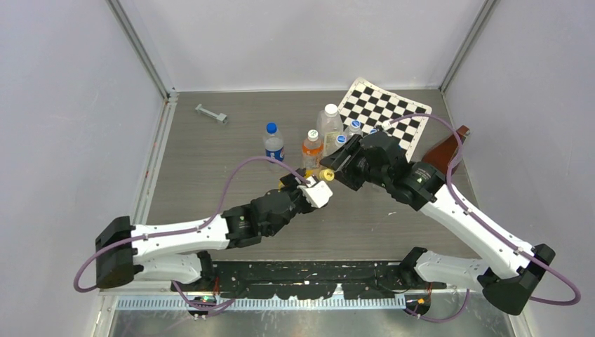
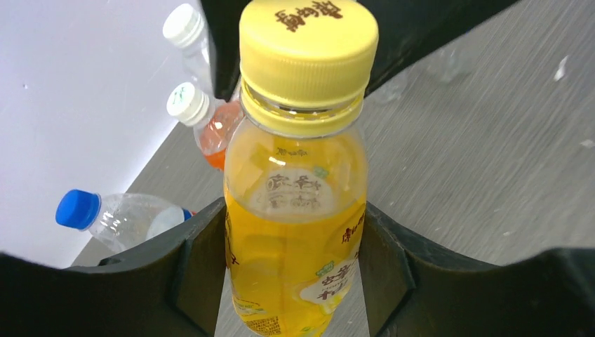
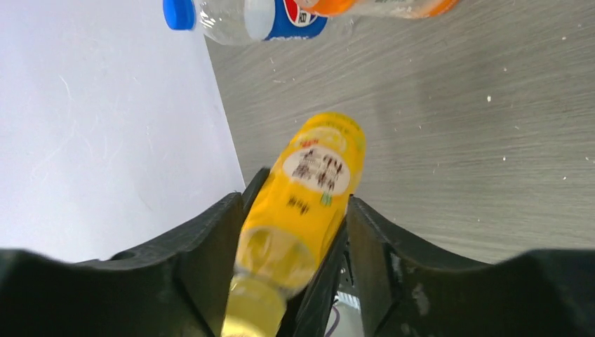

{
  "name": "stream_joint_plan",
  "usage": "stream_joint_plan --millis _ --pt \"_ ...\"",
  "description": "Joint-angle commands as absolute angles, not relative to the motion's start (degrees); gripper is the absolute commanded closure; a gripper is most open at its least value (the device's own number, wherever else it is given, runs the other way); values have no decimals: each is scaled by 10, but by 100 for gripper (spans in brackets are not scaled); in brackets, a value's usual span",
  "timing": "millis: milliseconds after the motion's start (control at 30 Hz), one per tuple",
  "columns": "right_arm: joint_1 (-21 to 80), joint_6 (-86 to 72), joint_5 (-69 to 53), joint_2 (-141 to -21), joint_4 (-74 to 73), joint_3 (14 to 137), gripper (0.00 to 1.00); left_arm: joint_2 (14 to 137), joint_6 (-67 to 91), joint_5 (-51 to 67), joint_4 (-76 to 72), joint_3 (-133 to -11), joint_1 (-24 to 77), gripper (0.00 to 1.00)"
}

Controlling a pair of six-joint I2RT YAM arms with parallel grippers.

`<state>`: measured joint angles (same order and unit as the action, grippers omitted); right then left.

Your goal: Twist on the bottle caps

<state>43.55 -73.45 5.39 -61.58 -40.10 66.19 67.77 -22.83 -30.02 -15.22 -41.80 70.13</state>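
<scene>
My left gripper (image 2: 295, 274) is shut on the body of the yellow-orange juice bottle (image 2: 295, 239), holding it tilted above the table. The yellow cap (image 2: 307, 53) sits on its neck. My right gripper (image 3: 291, 267) straddles that cap (image 3: 252, 312) with its jaws apart, and a gap shows on one side. From above, the two grippers meet at the yellow cap (image 1: 325, 174) in mid-table. The Pepsi bottle (image 1: 273, 144) stands behind them with the blue cap (image 1: 271, 128) on it.
An orange-drink bottle (image 1: 312, 147), a tall clear bottle (image 1: 330, 123) and small clear bottles (image 1: 353, 130) cluster just behind the grippers. A checkerboard sheet (image 1: 386, 112) lies at the back right, a metal bolt (image 1: 211, 114) at the back left.
</scene>
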Motion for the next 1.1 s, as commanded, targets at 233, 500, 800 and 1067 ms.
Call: stream_joint_plan --millis 233,500,800,1067 --pt "435 -666 86 -577 -349 680 21 634 -96 -200 -2 -462 672 100" --pt "434 -430 37 -560 -349 713 10 622 -36 -16 82 -460 579 100" --pt "432 -9 -135 -559 -424 734 15 610 -57 252 182 -500 485 100" --pt "432 220 -322 -545 -449 722 26 612 -113 360 229 -534 483 100"
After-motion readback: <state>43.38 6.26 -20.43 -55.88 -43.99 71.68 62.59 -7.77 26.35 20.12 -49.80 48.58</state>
